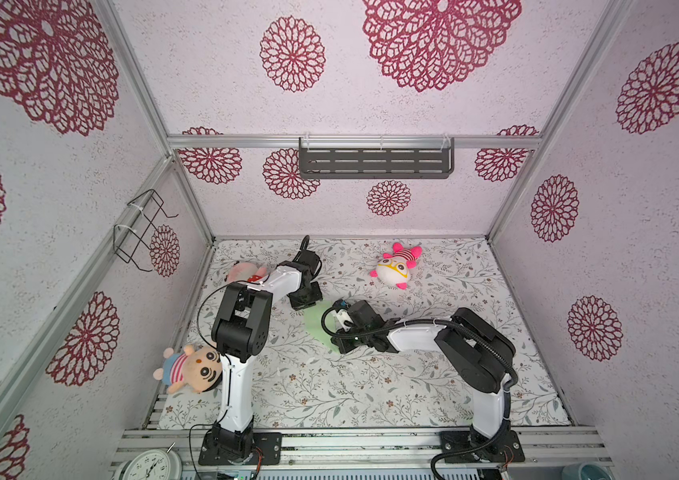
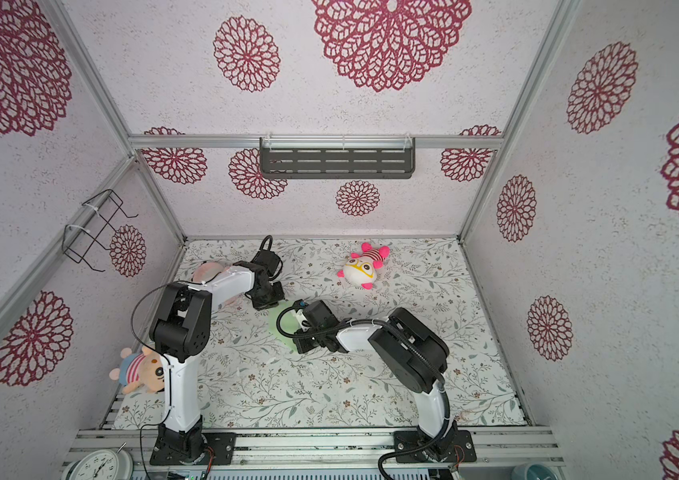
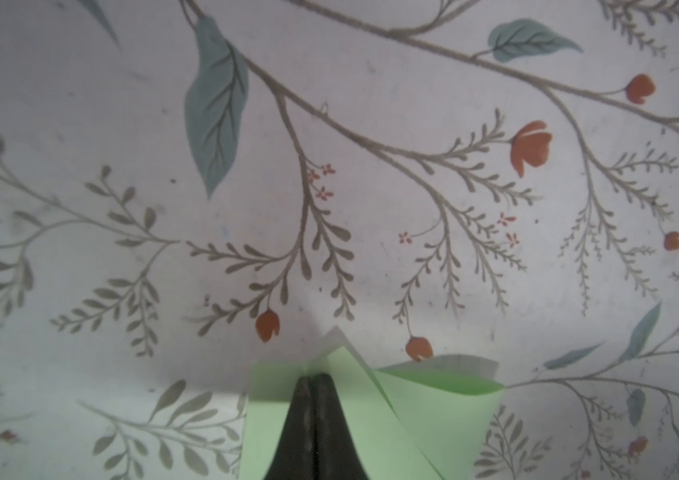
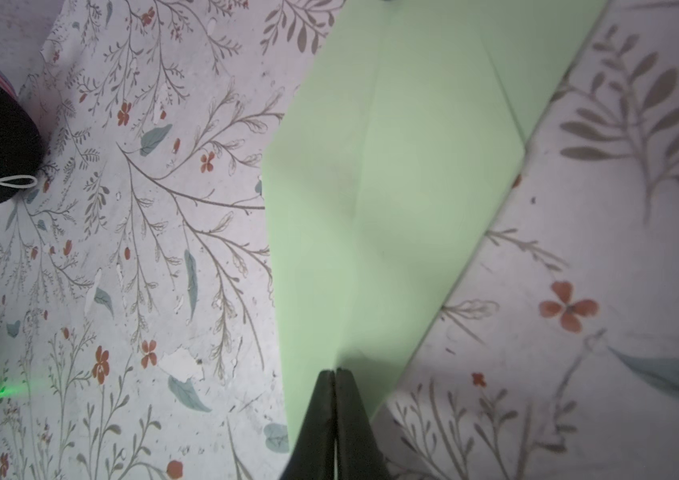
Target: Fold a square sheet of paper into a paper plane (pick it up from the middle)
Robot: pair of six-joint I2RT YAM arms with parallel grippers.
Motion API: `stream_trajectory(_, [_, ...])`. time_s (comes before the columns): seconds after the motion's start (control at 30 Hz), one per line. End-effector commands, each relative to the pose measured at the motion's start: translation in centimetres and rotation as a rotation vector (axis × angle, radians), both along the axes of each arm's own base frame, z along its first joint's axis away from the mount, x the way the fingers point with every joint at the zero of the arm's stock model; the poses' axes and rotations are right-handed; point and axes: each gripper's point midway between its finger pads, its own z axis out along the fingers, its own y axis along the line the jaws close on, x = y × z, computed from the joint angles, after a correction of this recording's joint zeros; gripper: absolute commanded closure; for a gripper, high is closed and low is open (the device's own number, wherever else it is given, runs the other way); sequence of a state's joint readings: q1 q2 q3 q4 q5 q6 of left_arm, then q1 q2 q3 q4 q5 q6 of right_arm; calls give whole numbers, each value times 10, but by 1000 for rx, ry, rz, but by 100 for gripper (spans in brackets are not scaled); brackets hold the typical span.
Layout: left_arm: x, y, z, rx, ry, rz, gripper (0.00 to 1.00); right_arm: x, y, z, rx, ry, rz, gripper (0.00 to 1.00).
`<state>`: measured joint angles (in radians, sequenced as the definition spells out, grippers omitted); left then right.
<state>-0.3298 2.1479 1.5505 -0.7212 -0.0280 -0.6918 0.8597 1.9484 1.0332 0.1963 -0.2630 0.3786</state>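
Paper plane (image 1: 316, 323) at the middle of the worktop (image 1: 371, 386), pale green against the flowered cloth, and both arms are bent in over it. Left gripper (image 3: 314, 379) is pressed tight together. In its wrist view green paper fans out on both sides of the black tips, with loose layers standing up just past them, so it's pinching the far end of the plane. Right gripper (image 4: 334, 371) is clamped together as well, nipping the narrow end. From there the paper widens away into a kite shape, with one long centre crease running straight off the fingertips and a second fold line slanting near the wide end.

In both top views only a curved strip of green shows between the two wrists; the rest is under the arms. Whether the paper is lifted clear of the cloth or resting on it, I can't tell.

Round the edges now. A pink-and-white plush toy (image 1: 396, 268) with yellow glasses lies at the back, well apart from the paper. A doll (image 1: 190, 370) in a striped shirt lies at the front left, right beside the left arm. Another pinkish toy (image 1: 242, 271) is half hidden behind that arm.
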Motion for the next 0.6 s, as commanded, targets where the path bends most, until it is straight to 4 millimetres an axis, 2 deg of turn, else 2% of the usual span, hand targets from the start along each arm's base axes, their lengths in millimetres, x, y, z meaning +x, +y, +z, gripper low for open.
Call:
stream_trajectory(0.0, [-8,46,-40,160,87,25,96,-25,-46,-51,-200,126,-44,92])
stream_trajectory(0.1, [2,51,-32,160,76,25,96,-24,-44,-48,-190,121,-42,92])
stream_trajectory(0.17, [11,53,-19,156,52,23,96,-24,-42,-46,-181,119,-40,92])
stream_trajectory(0.23, [20,55,2,135,7,34,96,-23,-40,-43,-166,116,-38,92])
stream_trajectory(0.33, [29,45,50,51,-119,41,94,-22,-34,-29,-119,109,-24,92])
stream_trajectory(0.4, [26,33,74,-39,-188,35,92,-25,-34,-20,-91,114,-7,92])
stream_trajectory(0.43, [23,27,94,-95,-240,34,91,-28,-36,-17,-76,116,3,92])
stream_trajectory(0.57, [0,5,113,-278,-303,24,88,-42,-46,-9,-61,116,54,91])
